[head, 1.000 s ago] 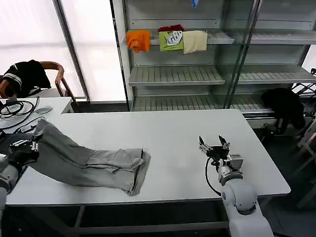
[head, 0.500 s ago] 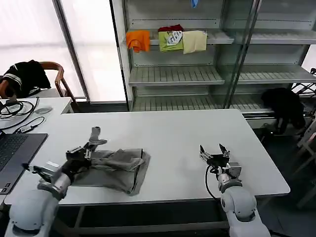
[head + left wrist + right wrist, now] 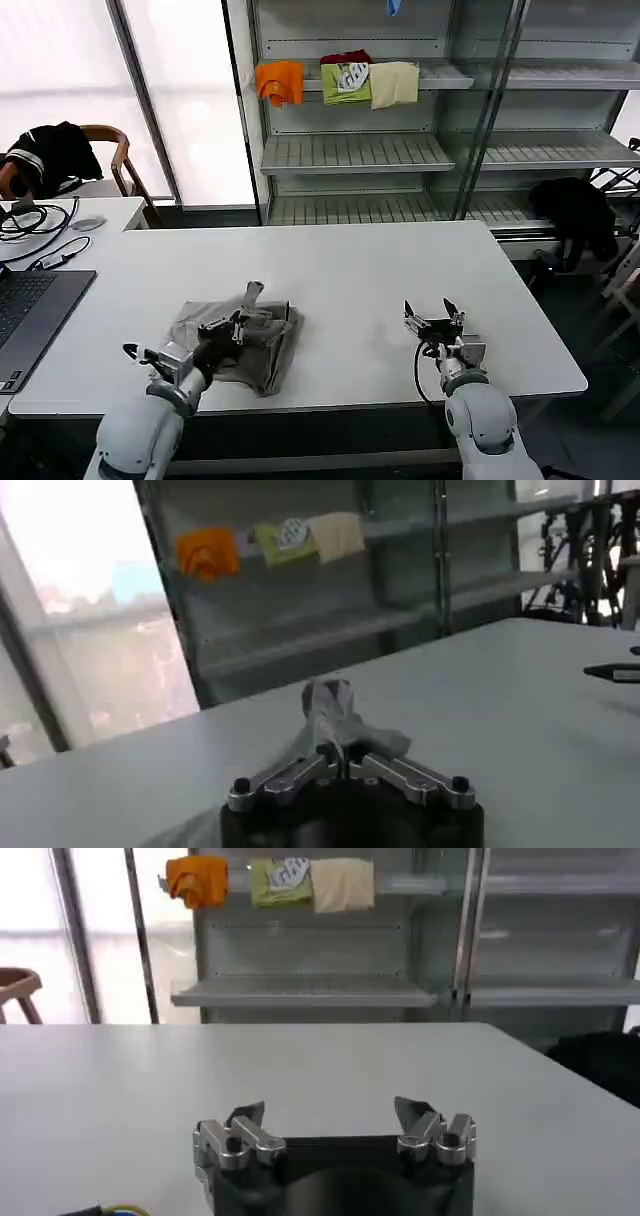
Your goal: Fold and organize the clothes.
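The light grey shirt (image 3: 262,343) lies bunched in a folded heap on the white table (image 3: 340,265), left of centre near the front edge. My left gripper (image 3: 240,322) is shut on a fold of the shirt, and a pinched tip of cloth (image 3: 253,294) stands up above the heap. In the left wrist view the grey cloth (image 3: 330,712) rises from between the closed jaws of my left gripper (image 3: 338,752). My right gripper (image 3: 431,314) rests open over bare table to the right, apart from the shirt, with nothing between its fingers (image 3: 248,1116).
A laptop (image 3: 28,312) and cables (image 3: 30,220) sit at the table's left end. Orange, green and cream folded garments (image 3: 340,82) lie on the shelf behind. A black garment (image 3: 575,215) hangs at the right, another drapes a chair (image 3: 55,155) at left.
My left gripper has carried the shirt's stretched-out end from the far left across onto the rest of the shirt, folding it into a compact heap. The right gripper has barely moved.
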Controlling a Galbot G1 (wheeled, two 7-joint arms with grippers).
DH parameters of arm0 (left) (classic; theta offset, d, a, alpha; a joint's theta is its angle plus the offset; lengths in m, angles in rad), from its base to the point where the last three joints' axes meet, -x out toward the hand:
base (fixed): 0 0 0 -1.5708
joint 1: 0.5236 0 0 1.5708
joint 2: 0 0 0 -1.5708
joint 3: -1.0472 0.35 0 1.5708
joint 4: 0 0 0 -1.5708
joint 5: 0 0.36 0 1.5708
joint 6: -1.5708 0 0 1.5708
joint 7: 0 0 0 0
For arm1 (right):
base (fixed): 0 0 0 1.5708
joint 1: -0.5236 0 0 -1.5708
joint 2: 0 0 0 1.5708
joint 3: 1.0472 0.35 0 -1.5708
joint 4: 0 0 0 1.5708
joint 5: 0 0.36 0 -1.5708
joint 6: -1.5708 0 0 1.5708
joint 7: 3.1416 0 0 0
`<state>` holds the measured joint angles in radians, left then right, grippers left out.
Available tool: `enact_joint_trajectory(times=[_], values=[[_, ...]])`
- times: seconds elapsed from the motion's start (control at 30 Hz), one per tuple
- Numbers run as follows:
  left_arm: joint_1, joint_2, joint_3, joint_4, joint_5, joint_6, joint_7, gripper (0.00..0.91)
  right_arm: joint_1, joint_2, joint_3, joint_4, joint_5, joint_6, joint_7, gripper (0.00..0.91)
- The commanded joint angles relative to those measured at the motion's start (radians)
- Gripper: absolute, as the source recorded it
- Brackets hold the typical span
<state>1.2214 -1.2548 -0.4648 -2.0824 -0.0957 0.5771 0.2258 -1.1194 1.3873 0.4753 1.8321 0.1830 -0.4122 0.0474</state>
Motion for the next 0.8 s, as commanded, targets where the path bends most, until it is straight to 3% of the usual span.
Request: enact_joint_trajectory(times=[0.03,0.2,0.37,0.6,0.8], values=[[-0.015,-0.044,0.103,-0.016,-0.048,0.002,-0.075,0.907,0.000,0.004,-0.004,-0.006,-0.006,0.003,-0.002,0.907],[-0.043,-0.046,0.077,-0.123,-0.213,0.003,-0.127,0.907,0.002,0.001,-0.014,0.005,-0.006,0.008,-0.027,0.907],[-0.027,0.009,-0.061,-0.160,-0.268,0.002,-0.130,0.907,0.015,0.002,-0.024,0.029,0.006,0.015,-0.058,0.907],[0.015,0.043,-0.316,0.000,-0.240,-0.001,-0.089,0.907,0.043,0.019,-0.059,0.029,0.008,0.008,-0.069,0.907],[0.046,0.037,-0.394,0.161,-0.332,-0.001,-0.066,0.907,0.036,0.012,-0.058,0.023,0.001,0.011,-0.073,0.907]])
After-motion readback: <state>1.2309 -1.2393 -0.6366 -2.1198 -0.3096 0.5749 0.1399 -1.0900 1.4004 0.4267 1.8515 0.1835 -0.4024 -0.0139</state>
